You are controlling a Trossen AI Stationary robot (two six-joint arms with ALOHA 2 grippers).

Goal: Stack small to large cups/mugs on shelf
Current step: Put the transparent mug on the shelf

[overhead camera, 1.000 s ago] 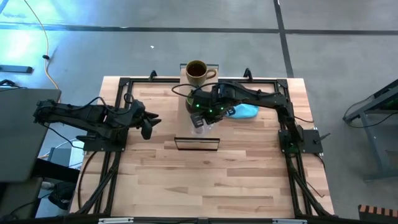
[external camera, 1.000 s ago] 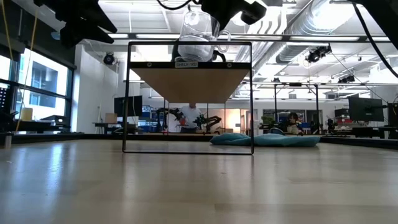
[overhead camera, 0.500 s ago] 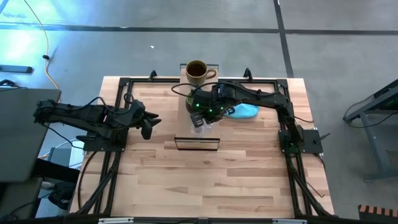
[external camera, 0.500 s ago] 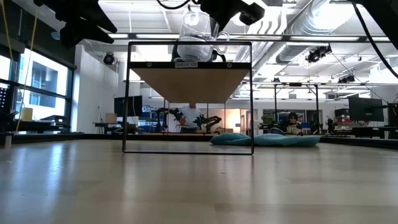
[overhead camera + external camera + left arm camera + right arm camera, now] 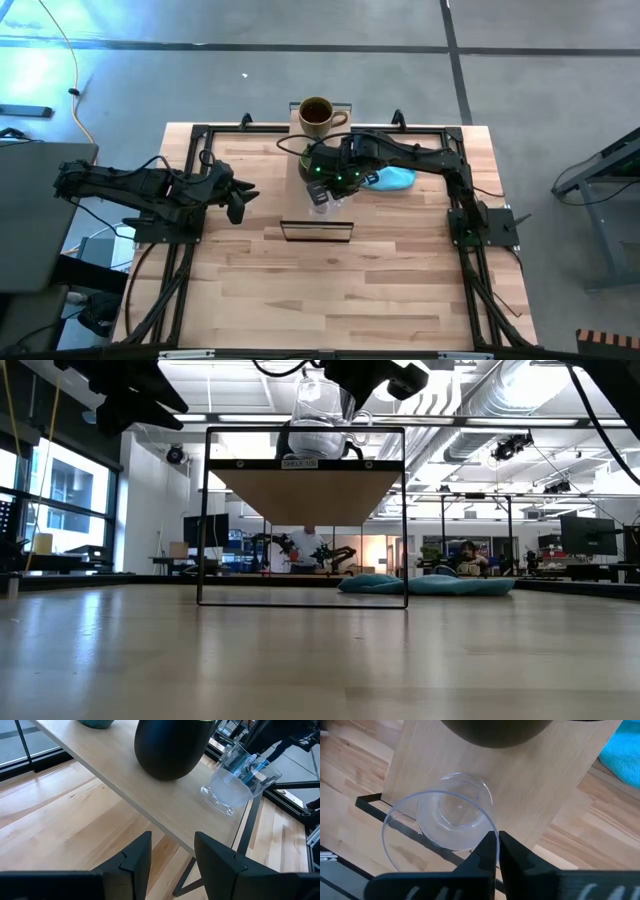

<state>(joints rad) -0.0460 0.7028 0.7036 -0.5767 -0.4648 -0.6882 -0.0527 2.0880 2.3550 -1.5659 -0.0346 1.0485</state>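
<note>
Our right hand (image 5: 494, 851) pinches the rim of the clear glass cup (image 5: 442, 827), holding it upright on the shelf (image 5: 165, 802) near its end beside the dark green mug (image 5: 172, 745), apparently for stacking, while our left hand (image 5: 170, 857) waits open nearby.

We see the dark green mug (image 5: 172, 745) cut off at the frame edge; its handle is mostly hidden.

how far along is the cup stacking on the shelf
Done: the brown mug and dark mug stand on the shelf. In hand: the right gripper is shut on the glass cup at the shelf's near end. Left: release it. The left gripper waits open nearby.
</note>
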